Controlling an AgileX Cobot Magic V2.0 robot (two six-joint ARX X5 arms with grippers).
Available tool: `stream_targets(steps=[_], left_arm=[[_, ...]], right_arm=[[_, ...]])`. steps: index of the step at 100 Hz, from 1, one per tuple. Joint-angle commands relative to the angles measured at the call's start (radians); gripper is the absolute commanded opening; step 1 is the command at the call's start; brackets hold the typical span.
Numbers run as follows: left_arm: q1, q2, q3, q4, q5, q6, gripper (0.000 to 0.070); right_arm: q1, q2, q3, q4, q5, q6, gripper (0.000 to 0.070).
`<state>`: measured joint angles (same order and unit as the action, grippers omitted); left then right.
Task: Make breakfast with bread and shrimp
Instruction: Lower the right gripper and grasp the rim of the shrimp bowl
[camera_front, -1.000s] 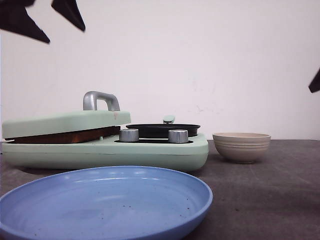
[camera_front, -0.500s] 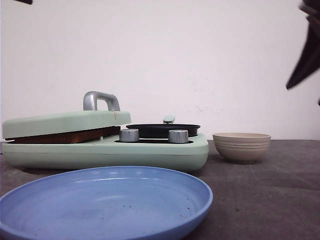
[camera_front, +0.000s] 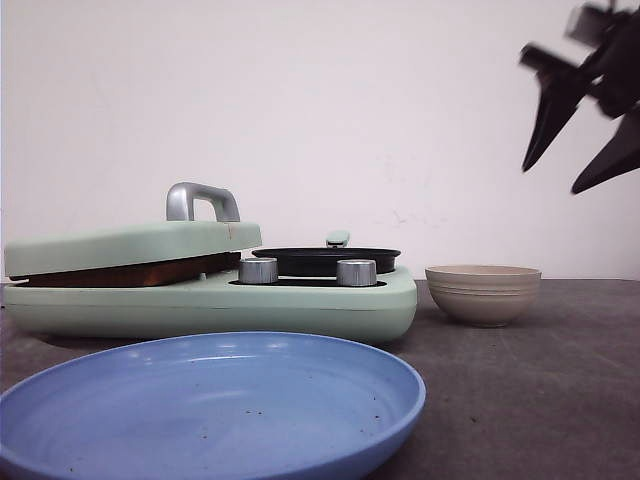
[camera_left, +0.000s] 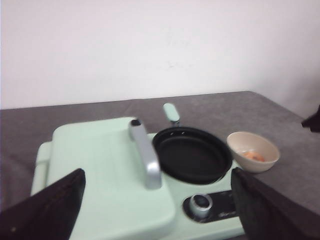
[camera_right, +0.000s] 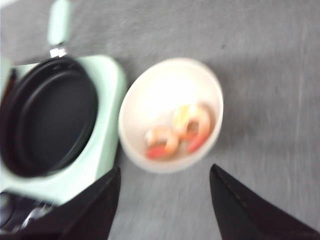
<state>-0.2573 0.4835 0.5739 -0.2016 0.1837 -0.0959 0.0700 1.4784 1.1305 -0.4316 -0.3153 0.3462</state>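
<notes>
Several orange shrimp lie in a beige bowl to the right of the mint green cooker; they also show in the left wrist view. The bread is not plainly in view. Only a brown strip shows in the gap under the cooker's closed lid. My right gripper is open and empty, high above the bowl and a little to its right; in the right wrist view the bowl lies just beyond its fingertips. My left gripper is open and empty above the cooker, out of the front view.
A black frying pan sits on the cooker's right half, behind two silver knobs. The lid has a silver handle. A large blue plate stands at the table's front. A white wall is behind.
The left gripper has left the front view at the top left. The right gripper has come in from the right edge and moved left, towards the space above the bowl.
</notes>
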Motion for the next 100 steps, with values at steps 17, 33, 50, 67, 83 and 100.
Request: stream_targets(steps=[17,33,50,67,83,100], left_arm=[[-0.002,-0.017,-0.023,-0.018,-0.019,-0.001,0.0516],[-0.002,-0.016,-0.023,-0.014,-0.019,-0.001,0.0516],[-0.002,-0.016,-0.023,-0.015,-0.019,0.002,0.0516],[-0.002,-0.015,-0.023,-0.015,-0.019,0.002,0.0516],[-0.002,-0.014,-0.023,-0.015,-0.019,0.006,0.0516],[-0.002,-0.014,-0.023,-0.015,-0.019,0.006,0.0516]], right_arm=[[-0.003,0.266,0.229,-0.056,0.038,-0.082,0.0351],[-0.004,0.384,0.308,-0.064,0.086,-0.115,0.0351],[-0.016,0.461,0.322,-0.058,0.090,-0.123,0.0349],[-0.026,0.515,0.322,-0.048,0.090,-0.130,0.0348],[-0.027,0.542,0.322,-0.030,0.092,-0.130,0.0328],[-0.027,0.561,0.322,-0.009,0.097,-0.130,0.0284]])
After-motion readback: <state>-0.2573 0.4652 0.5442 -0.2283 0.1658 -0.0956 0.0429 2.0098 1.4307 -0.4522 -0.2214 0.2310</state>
